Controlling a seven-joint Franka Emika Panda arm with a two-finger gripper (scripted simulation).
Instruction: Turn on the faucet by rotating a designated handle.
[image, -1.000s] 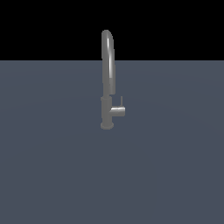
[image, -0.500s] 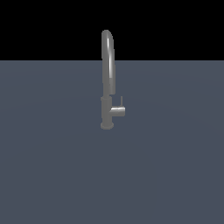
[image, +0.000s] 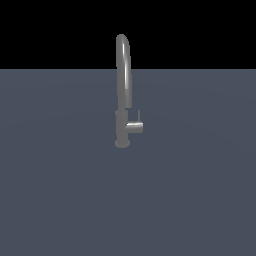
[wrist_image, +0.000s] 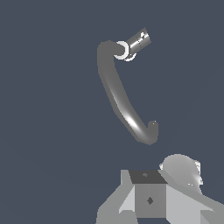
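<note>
A tall grey faucet (image: 123, 90) stood upright near the middle of a flat slate-grey surface (image: 55, 200), well clear of every edge in sight, its arched spout rising above the far edge in the exterior view. The handle (image: 134, 126), 1 short metal stub with a thin lever at its tip, jutted from the body just above the round base, toward the exterior view's right.

The arm did not appear in the exterior view. From the wrist view, the gripper (wrist_image: 151, 199) looked down on the spout from above, apart from the faucet, and only part of its body showed, so whether its fingers were wide or narrow could not be told.

The handle looked rigid, smooth and likely slippery, turning on a fixed pivot. The best hold appeared to be on the stub or against the lever, not the spout.
</note>
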